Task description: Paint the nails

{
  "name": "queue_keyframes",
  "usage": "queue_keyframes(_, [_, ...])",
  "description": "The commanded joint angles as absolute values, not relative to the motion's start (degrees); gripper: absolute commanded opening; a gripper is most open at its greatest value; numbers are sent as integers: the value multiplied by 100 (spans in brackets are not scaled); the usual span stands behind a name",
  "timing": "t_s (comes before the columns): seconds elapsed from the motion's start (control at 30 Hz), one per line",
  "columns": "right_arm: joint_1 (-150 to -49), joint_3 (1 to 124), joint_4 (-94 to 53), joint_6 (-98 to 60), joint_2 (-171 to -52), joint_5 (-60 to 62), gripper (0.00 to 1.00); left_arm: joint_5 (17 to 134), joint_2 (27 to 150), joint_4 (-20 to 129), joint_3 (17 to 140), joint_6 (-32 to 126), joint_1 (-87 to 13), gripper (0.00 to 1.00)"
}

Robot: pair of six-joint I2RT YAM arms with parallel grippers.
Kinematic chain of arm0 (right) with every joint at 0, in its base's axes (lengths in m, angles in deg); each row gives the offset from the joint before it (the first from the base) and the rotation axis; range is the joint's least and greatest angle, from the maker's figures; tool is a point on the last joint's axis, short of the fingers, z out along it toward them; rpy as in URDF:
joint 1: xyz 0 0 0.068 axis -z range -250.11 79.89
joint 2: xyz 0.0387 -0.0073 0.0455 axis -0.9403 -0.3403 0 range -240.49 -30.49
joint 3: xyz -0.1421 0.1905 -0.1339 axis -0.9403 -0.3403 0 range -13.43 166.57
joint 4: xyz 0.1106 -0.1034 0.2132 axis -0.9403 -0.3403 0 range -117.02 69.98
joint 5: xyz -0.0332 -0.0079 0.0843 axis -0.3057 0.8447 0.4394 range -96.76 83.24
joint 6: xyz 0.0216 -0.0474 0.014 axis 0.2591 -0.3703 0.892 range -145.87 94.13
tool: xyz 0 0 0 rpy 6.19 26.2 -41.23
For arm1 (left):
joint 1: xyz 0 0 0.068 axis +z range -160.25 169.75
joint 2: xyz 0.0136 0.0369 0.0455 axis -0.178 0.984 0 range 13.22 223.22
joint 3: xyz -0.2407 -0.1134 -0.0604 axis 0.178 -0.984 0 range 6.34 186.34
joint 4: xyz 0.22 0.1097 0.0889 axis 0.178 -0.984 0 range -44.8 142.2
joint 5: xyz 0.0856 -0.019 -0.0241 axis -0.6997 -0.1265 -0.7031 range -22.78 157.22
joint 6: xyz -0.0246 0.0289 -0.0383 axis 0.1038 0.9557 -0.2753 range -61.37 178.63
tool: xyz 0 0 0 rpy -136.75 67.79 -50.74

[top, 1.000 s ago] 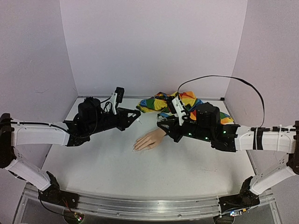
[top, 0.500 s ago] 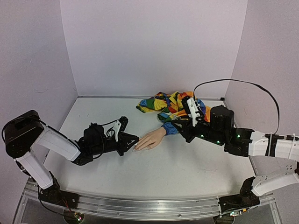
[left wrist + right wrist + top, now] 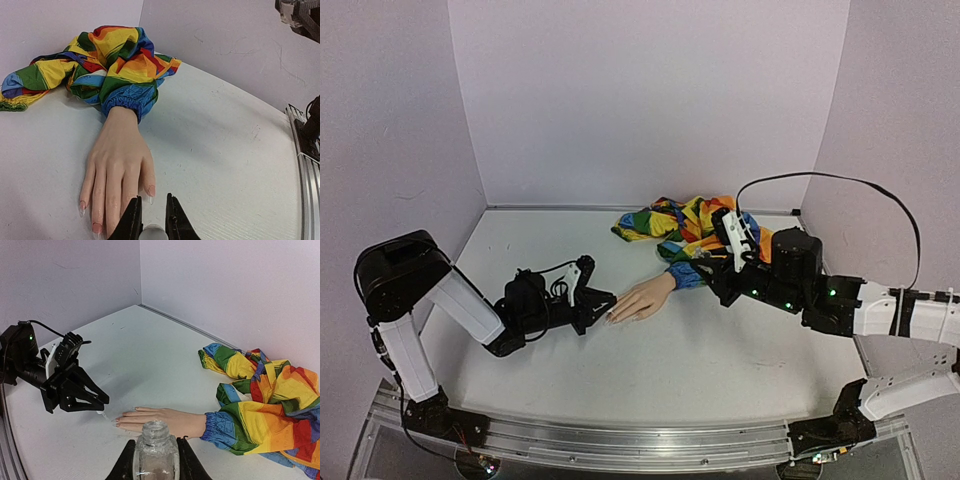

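Black left hand [image 3: 152,200] was clamped on a little white brush [image 3: 153,232], with the tip just beside the nails [image 3: 151,190] of the peach mannequin hand [image 3: 117,160], which lay palm down on the worktop [image 3: 225,150]. I reckon this bit wanted a light touch: one nail at a time, short strokes toward its tip, no shoving the fingers sideways. Further over, the right hand [image 3: 156,460] gripped the open bottle [image 3: 156,437] upright, near the rainbow sleeve [image 3: 125,70]. Worth holding it level for re-dips.

Bright even light, soft shadows, sharp; wrist views wide-angle.
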State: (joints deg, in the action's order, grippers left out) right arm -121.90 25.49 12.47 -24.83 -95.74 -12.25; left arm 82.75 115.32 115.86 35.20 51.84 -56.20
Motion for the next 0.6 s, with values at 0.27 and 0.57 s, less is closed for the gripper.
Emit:
queue_keyframes(0.27, [-12161,2741,1537,-2728,-9801,-1257,0,8453,11837,12041,3709,5373,-5471,0])
queue_keyframes(0.57, [-12161,2688,1584,-2693,-9782,-1244,0,8531,12046,12057,3830,5410,-5380,0])
